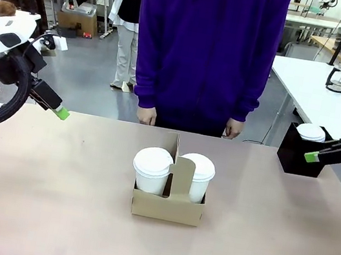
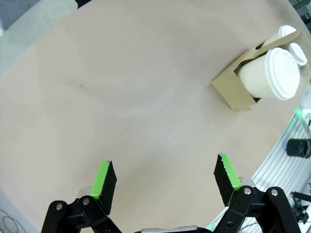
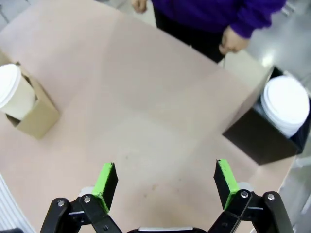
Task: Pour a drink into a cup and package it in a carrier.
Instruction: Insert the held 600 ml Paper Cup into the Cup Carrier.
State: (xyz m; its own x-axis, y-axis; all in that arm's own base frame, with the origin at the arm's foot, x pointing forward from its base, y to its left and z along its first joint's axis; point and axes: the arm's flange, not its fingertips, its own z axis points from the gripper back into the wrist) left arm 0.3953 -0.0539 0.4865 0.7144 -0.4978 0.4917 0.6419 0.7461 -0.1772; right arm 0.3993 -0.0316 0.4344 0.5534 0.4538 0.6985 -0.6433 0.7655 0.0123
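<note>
Already the cardboard drink carrier (image 1: 168, 199) sits at centre frame holding two lidded white paper cups (image 1: 151, 169), one each side of its upright handle, so packaging looks finished. The left gripper (image 2: 165, 180) and right gripper (image 3: 166, 183) hang at the frame edges with jaws wide apart and empty, seemingly parked clear. A black box (image 1: 297, 153) stands at right.

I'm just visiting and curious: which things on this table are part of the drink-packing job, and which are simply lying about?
Part of the job:
- two lidded white cups
- brown cardboard carrier holding them
- left tool and right tool, both open and empty

Lying about:
- black box at the table's far right, white lids stacked in it
</note>
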